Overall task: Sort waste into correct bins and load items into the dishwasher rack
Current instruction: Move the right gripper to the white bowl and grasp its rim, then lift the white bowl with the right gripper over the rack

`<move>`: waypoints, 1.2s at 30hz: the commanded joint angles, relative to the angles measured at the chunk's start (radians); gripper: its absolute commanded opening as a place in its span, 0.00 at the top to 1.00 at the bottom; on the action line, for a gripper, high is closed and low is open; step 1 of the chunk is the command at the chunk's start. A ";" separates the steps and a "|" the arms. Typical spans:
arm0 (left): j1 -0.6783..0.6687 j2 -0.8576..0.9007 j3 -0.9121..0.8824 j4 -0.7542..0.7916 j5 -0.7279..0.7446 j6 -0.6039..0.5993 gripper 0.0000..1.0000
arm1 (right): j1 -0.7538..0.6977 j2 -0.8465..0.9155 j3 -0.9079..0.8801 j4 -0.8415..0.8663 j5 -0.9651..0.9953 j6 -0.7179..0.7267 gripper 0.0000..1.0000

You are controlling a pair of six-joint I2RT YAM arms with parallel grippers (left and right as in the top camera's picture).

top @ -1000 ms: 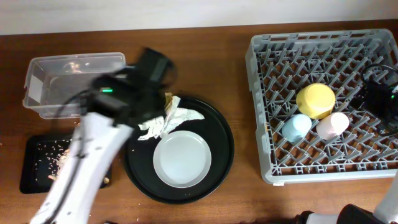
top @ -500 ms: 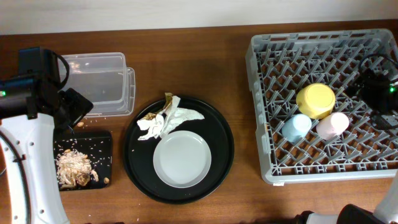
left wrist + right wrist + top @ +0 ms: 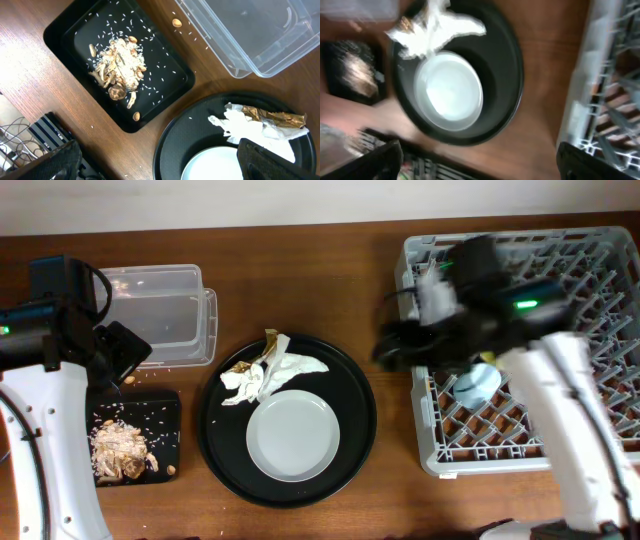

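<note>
Crumpled white napkins (image 3: 272, 372) with a gold-brown wrapper (image 3: 272, 118) lie on the round black tray beside the grey plate (image 3: 292, 435). Brownish food scraps (image 3: 118, 450) sit in the shallow black tray (image 3: 165, 430). The clear tub (image 3: 160, 310) holds only crumbs. My left gripper (image 3: 118, 352) hangs open and empty between tub and black tray. My right gripper (image 3: 398, 345), blurred, is open and empty over the left rim of the dishwasher rack (image 3: 520, 260). Its arm hides the yellow bowl and pink cup. The light-blue cup (image 3: 478, 385) peeks out.
The large round black tray (image 3: 352, 395) takes up the table's middle. Loose grains and a nut (image 3: 176, 22) lie on the wood between tub and black tray. Bare wood runs between the round tray and the rack.
The left arm swung from the round tray out to the left, then held still. The right arm swept from the rack's right side across to its left edge.
</note>
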 commanded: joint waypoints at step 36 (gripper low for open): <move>0.003 -0.009 0.000 -0.002 0.000 0.005 0.01 | 0.348 0.432 -0.238 0.267 0.192 0.252 0.96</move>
